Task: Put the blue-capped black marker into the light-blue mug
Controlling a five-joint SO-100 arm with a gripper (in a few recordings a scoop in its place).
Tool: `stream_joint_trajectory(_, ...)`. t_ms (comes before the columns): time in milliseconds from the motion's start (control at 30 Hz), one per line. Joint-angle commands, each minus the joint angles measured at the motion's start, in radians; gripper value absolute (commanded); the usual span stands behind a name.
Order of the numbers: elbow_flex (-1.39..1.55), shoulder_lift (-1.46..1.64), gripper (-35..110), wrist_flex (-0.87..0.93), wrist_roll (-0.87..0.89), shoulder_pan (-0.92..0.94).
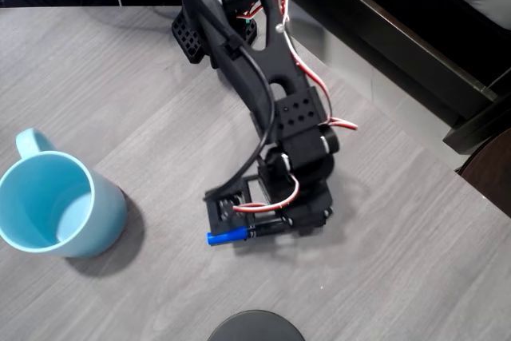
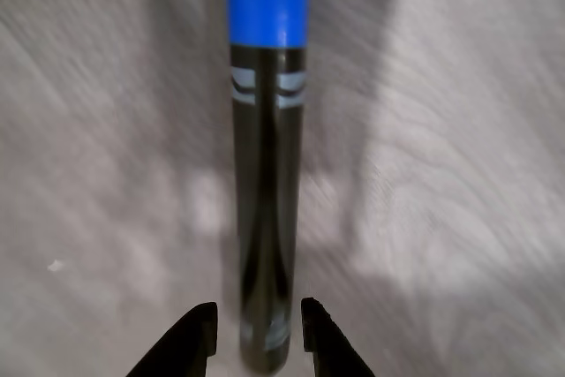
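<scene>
Fingers either side of blue-capped black marker (image 2: 267,174) at barrel end | hand (image 2: 256,337) still part open | light-blue mug (image 1: 56,205) well apart

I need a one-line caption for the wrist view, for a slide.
Claw fingertips flanking the rear end of the blue-capped black marker over the grey wood-grain table.

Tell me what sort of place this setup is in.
Probably a home or hobby workspace, not a factory. A small arm stands on a grey wood-grain table, with a light-blue mug and a blue-capped black marker between the fingers of its gripper; pale fabric, perhaps bedding, lies behind.
</scene>
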Motion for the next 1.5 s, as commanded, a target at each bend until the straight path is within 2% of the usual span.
stream_joint_trajectory(0,-0.089,-0.035,15,0.023,0.006,-0.025)
stream_joint_trajectory(133,-0.126,-0.083,15,0.032,0.006,-0.026)
stream_joint_trajectory(167,-0.126,-0.087,11,0.028,0.006,-0.025)
stream_joint_trajectory(200,-0.129,-0.094,0,0.021,0.008,-0.023)
stream_joint_trajectory(500,-0.195,-0.098,0,0.087,0.023,-0.002)
stream_joint_trajectory(800,-0.446,0.035,0,0.304,0.052,0.081)
stream_joint_trajectory(967,-0.699,0.11,0,0.492,0.107,0.164)
stream_joint_trajectory(1233,-0.712,0.357,0,0.463,0.178,0.373)
stream_joint_trajectory(1467,-0.703,0.442,0,0.503,0.261,0.523)
